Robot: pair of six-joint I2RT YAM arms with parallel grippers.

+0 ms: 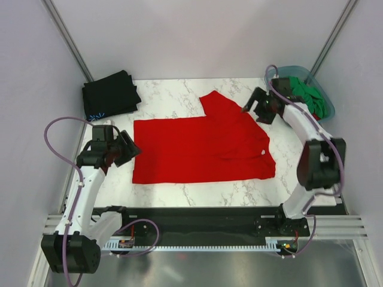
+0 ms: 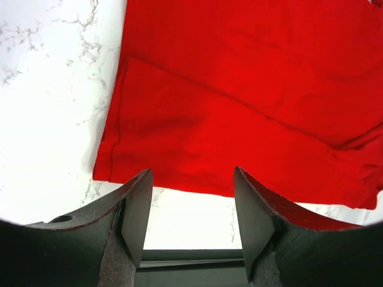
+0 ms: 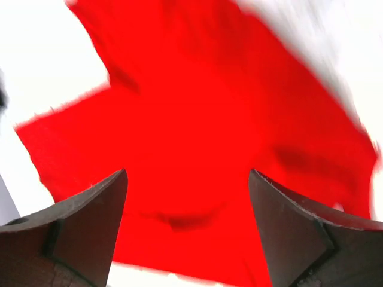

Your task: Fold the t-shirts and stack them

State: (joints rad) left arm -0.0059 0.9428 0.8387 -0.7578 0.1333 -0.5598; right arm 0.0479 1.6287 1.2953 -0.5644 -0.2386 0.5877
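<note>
1. Red cloth covers the middle of the marble worktop (image 1: 173, 95): a red t-shirt (image 1: 200, 149) lies spread flat, with one sleeve pointing toward the far edge.
2. Seen from the left wrist, a layer edge runs across the shirt near its left end, so part of it lies doubled over.
3. The left arm (image 1: 84, 191) hangs just beside the shirt's left edge. Its jaws stand apart and hold nothing.
4. The right arm (image 1: 299, 119) reaches over the shirt's far right corner, near the sleeve. Its jaws are also apart and empty, with red cloth beneath them.
5. A black t-shirt (image 1: 111, 94) lies folded at the far left corner, with a small light-blue mark at its near edge. It is close to the red one.
6. A green t-shirt (image 1: 312, 98) sits bunched in a blue-grey tub (image 1: 294, 69) at the far right corner.
</note>
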